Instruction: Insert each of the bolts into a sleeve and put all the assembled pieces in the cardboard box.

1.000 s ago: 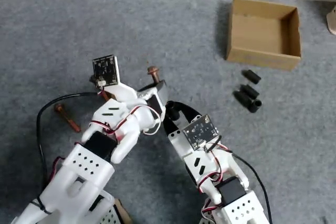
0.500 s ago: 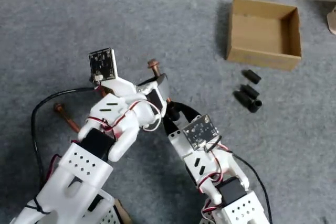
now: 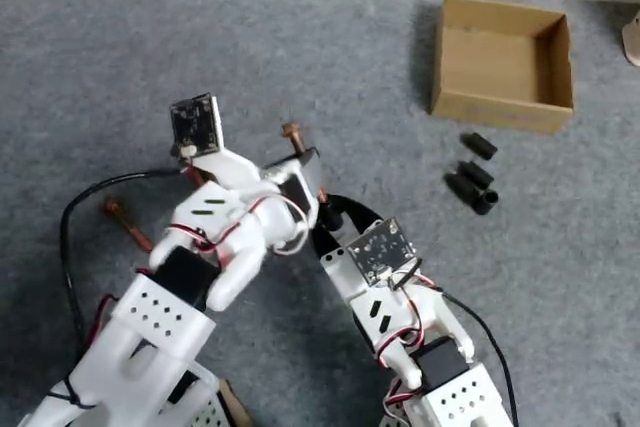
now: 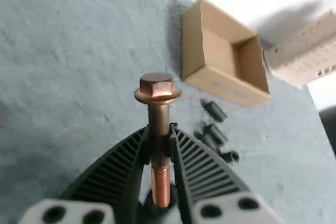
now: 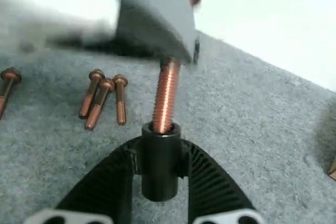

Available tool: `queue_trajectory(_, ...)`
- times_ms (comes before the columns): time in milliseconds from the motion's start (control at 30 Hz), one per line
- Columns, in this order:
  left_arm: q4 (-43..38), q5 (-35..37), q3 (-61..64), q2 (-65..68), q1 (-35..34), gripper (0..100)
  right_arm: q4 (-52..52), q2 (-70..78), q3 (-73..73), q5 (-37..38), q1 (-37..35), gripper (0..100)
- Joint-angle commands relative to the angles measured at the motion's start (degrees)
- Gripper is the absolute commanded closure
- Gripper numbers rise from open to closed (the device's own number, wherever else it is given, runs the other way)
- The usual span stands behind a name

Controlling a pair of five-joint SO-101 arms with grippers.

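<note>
left gripper (image 4: 159, 129): clamped on copper bolt (image 4: 157, 92) | right gripper (image 5: 159, 153): clamped on black sleeve (image 5: 159, 169) | bolt tip inside sleeve

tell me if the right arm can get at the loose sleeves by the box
Probably not yet: the right end effector is shut on a sleeve with a bolt poking into it. Otherwise nothing lies between it and the loose sleeves.

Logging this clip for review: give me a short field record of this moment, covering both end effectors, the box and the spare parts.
left end effector: shut on copper hex-head bolt
right end effector: shut on black cylindrical sleeve
insertion: bolt's threaded tip inside the sleeve's mouth
brown cardboard box: empty
spare black sleeves: four, beside the box
loose copper bolts: several, lying flat
</note>
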Motion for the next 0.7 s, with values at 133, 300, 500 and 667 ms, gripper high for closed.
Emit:
queue_trajectory(133,0.9,-1.7,-2.3,-1.9,3.1,99,-0.1,-0.8,7.4,0.0,-0.4,99.3)
queue_trajectory(300,0.6,-8.2,0.0,-2.2,2.7,99,-0.2,-0.8,7.4,3.7,-0.2,99.3)
queue_trajectory(500,0.5,-16.0,6.5,-10.9,5.4,99,-0.2,-0.9,7.0,3.5,3.6,99.3)
queue_trajectory(667,0.5,-16.3,11.7,-21.0,9.1,99,-0.3,-1.0,6.8,-1.0,7.3,99.3)
